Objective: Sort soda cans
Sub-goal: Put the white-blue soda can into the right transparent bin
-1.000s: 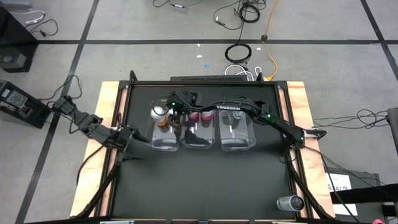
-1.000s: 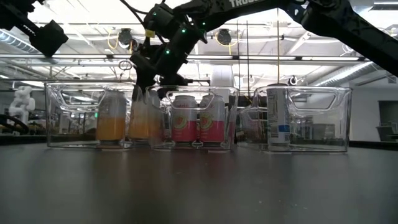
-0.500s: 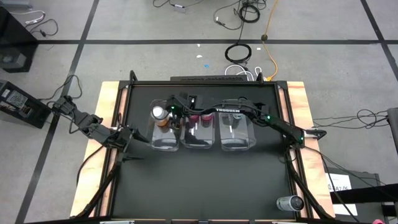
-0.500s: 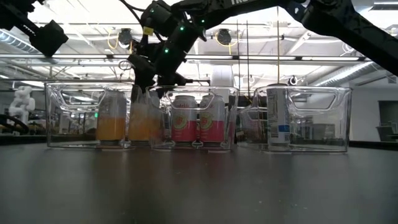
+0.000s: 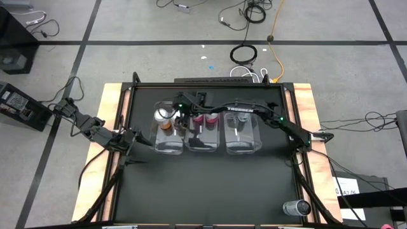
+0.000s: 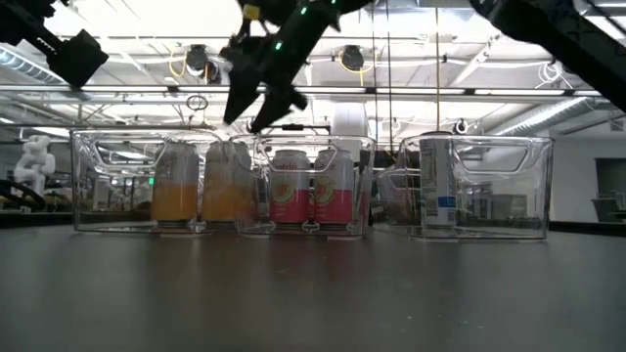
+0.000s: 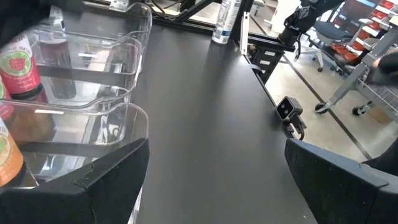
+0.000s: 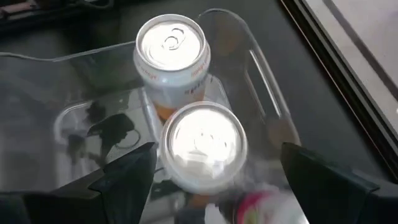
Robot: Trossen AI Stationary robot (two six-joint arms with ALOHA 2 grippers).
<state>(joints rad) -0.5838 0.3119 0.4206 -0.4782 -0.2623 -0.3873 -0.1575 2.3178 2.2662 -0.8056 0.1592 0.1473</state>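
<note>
Two orange soda cans [image 8: 171, 53] [image 8: 204, 146] stand side by side on their bases in the left clear bin [image 5: 168, 141]. Two pink cans [image 6: 311, 191] stand in the middle bin [image 5: 202, 141], and a silver can [image 6: 437, 196] stands in the right bin [image 5: 241, 141]. My right gripper [image 6: 249, 115] hangs open above the left bin's far end, over the nearer orange can, touching nothing. My left gripper [image 5: 132, 141] waits open at the table's left edge, beside the left bin.
A grey can [image 5: 296, 207] sits on the table's front right corner, beside the wooden border. The black tabletop [image 5: 210, 184] in front of the three bins is free room. Cables lie on the floor beyond the far edge.
My right gripper has risen straight up out of the left bin, away from the second orange can, with its fingers staying apart. That can stays standing next to the first one. The left arm kept still.
</note>
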